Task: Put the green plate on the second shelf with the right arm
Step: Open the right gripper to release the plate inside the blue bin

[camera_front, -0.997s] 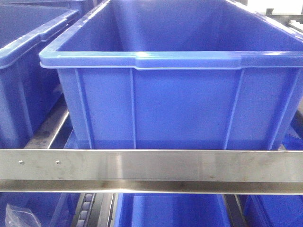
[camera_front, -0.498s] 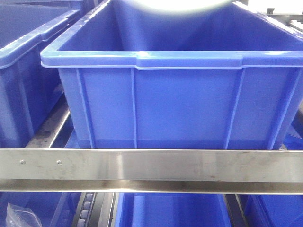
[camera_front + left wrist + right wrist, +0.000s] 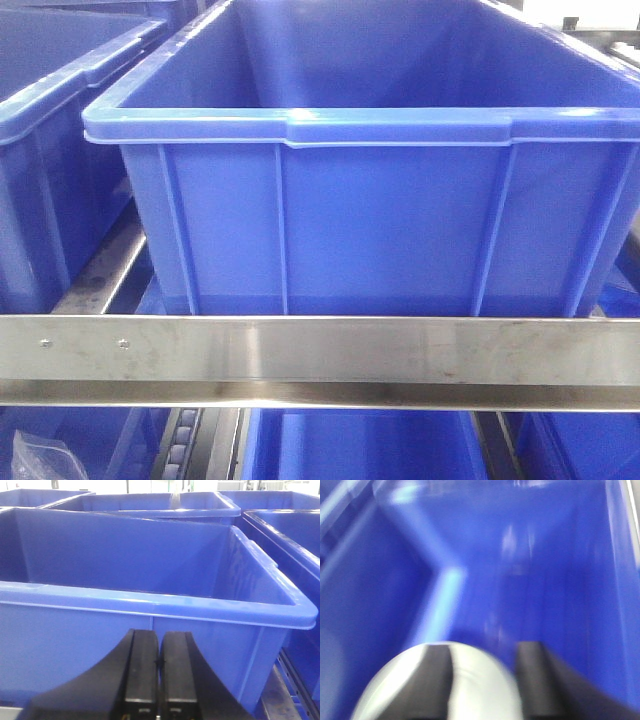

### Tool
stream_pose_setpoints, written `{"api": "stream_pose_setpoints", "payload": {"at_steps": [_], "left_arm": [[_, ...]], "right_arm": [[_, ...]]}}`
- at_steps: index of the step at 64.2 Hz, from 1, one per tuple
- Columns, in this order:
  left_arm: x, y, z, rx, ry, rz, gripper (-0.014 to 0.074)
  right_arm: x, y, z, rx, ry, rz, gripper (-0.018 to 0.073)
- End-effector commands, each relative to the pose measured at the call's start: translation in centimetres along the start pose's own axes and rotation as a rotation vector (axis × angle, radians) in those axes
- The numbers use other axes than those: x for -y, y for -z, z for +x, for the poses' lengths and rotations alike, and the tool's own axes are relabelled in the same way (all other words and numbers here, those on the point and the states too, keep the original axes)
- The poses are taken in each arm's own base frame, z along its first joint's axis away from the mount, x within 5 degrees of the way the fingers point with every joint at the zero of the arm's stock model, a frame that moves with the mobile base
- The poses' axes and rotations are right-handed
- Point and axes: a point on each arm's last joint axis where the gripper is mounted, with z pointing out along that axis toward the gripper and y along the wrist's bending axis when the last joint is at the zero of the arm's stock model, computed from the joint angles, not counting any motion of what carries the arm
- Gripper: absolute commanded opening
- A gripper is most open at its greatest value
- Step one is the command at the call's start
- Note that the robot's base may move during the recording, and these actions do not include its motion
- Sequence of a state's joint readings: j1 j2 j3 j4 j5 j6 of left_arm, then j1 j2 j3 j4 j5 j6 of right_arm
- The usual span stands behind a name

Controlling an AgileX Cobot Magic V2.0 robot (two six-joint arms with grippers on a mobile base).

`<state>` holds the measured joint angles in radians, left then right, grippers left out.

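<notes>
In the blurred right wrist view, the green plate [image 3: 480,685] shows as a pale rounded shape at the bottom, over the inside of a blue bin [image 3: 530,555]. My right gripper [image 3: 484,647] is shut on the plate: one dark finger [image 3: 437,680] lies across its face and the other finger [image 3: 532,680] stands at its right edge. The plate does not show in the front view. My left gripper [image 3: 158,635] is shut with nothing in it, in front of the near wall of a blue bin [image 3: 150,605]. Which level is the second shelf cannot be told.
A large blue bin [image 3: 360,125] fills the front view, behind a steel shelf rail [image 3: 320,350]. Another blue bin [image 3: 50,90] stands to its left, and more bins [image 3: 360,445] sit on the level below. In the left wrist view, further bins [image 3: 295,530] stand behind and to the right.
Half a second ago a pale blurred shape showed at the top edge of the front view, above the big bin. It is gone from that view now. The bins and the rail have not moved.
</notes>
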<state>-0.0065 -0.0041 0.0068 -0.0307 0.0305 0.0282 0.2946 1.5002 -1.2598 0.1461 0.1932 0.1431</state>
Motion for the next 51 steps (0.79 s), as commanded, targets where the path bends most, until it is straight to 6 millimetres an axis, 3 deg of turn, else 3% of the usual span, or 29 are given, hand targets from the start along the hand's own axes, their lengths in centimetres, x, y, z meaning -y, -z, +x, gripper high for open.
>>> {"api": "stream_pose_setpoints", "payload": {"at_steps": [1,3,7,14,51], "left_arm": [[0.0,0.0,0.4,0.067,0.005,0.0,0.013],[0.0,0.0,0.4,0.067,0.005,0.0,0.013],[0.0,0.0,0.4,0.067,0.005,0.0,0.013],[0.0,0.0,0.4,0.067,0.005,0.0,0.013],[0.0,0.0,0.4,0.067,0.005,0.0,0.013]], "right_arm": [[-0.9,3.7,-3.3,0.116,0.007,-0.031,0.0089],[-1.0,4.4,-3.4,0.105,0.01,-0.031,0.0029],[-1.2,5.6,-3.7,0.099,0.011,-0.034,0.0075],[-1.4,7.0,-4.2,0.117,0.013,-0.042,0.0071],[-1.2,7.5,-4.4,0.128,0.012,-0.036,0.0071]]}}
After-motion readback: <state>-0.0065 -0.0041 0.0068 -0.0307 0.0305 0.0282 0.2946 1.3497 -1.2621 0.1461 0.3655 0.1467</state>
